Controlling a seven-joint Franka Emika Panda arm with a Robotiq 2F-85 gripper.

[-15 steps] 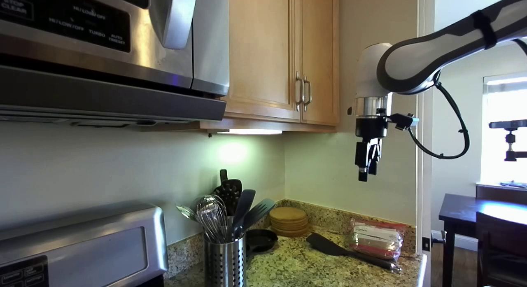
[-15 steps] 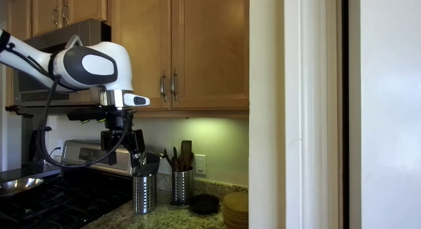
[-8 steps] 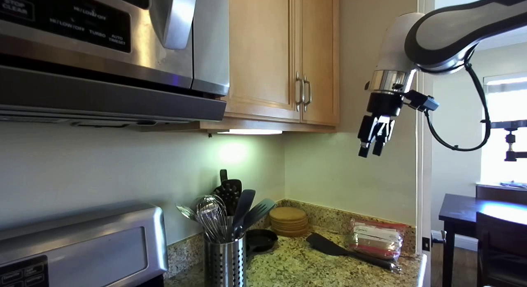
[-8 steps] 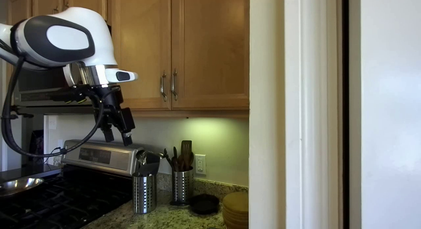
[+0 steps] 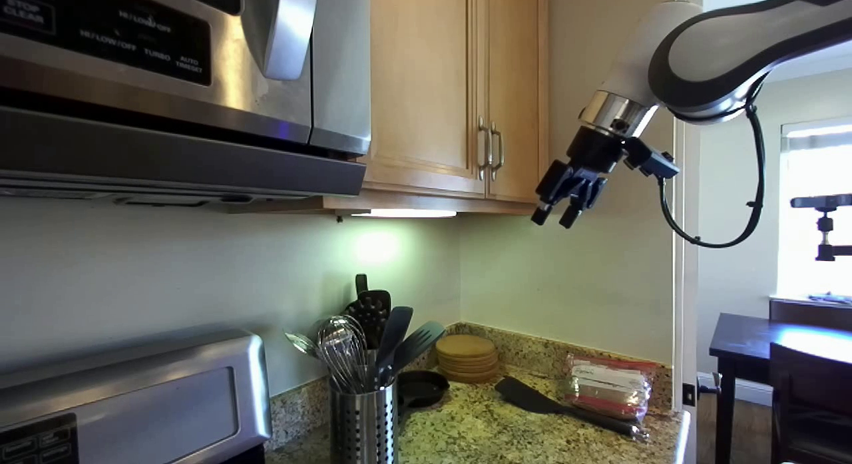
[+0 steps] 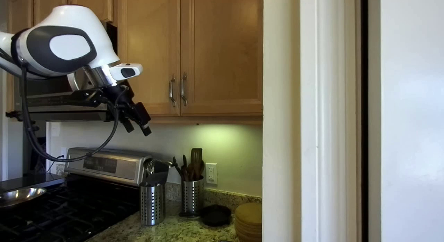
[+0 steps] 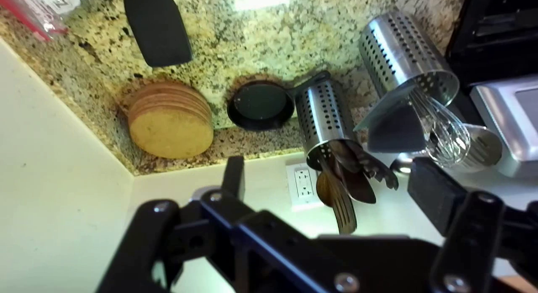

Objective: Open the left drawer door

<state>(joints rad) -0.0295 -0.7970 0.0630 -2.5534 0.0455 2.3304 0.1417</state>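
The left drawer door (image 5: 426, 78) is a tall honey-wood upper cabinet door, shut, and also shows in an exterior view (image 6: 149, 51). Its slim vertical metal handle (image 5: 482, 148) is near the edge that meets the matching door; it also shows in an exterior view (image 6: 172, 91). My gripper (image 5: 554, 218) is open and empty, tilted toward the cabinet, with its fingertips lower than the handles and apart from them. In an exterior view the gripper (image 6: 138, 129) is left of the handle. In the wrist view the fingers (image 7: 332, 181) are wide apart; door and handle are out of view.
The matching right door (image 5: 516, 84) has its own handle (image 5: 496, 151) close beside. A microwave (image 5: 339, 71) adjoins the left door. Below stand utensil holders (image 6: 152, 205) (image 6: 192, 197), a small black pan (image 6: 215, 216), and a stack of round wooden boards (image 6: 248, 221).
The arm has risen and drawn back. The gripper has turned from pointing straight down to tilting toward the cabinet, its fingertips now higher. The doors have not moved.
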